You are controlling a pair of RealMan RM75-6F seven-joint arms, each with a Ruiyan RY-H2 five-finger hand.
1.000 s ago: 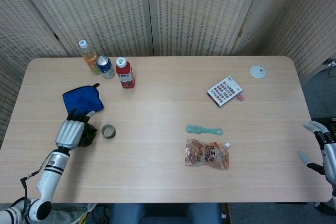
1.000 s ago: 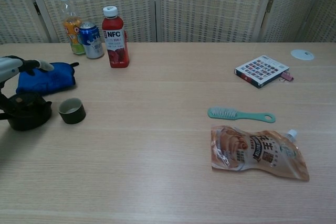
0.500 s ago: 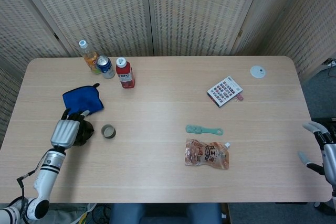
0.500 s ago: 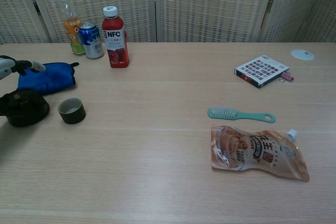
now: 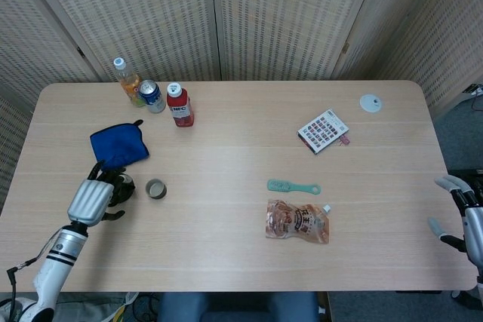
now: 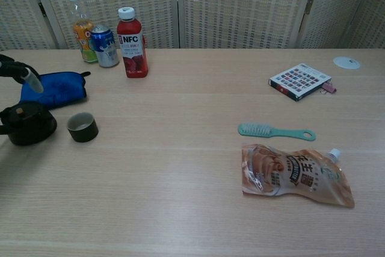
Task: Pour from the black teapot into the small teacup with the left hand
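Left hand: the left hand [image 5: 92, 199] sits at the table's eight o'clock, fingers loose, gripping nothing.
Right hand: the right hand [image 5: 457, 211] hangs off the four o'clock edge, fingers spread and empty.
Black teapot: the squat black teapot [image 6: 27, 123] stands upright on the table, just beyond the left hand.
Teacup: the small dark round teacup [image 6: 82, 127] stands at the teapot's three o'clock, just beside it.
Progress: teapot set flat and unheld — I can't tell whether pouring is done.
Views: head view hides most of the teapot behind the left hand; chest view shows it but cuts off its handle — and misses the right hand.

Matt wood-grain table [image 6: 180, 88], glossy black teapot [image 6: 27, 124], blue cloth [image 6: 54, 90], shiny pouch [image 6: 295, 176].
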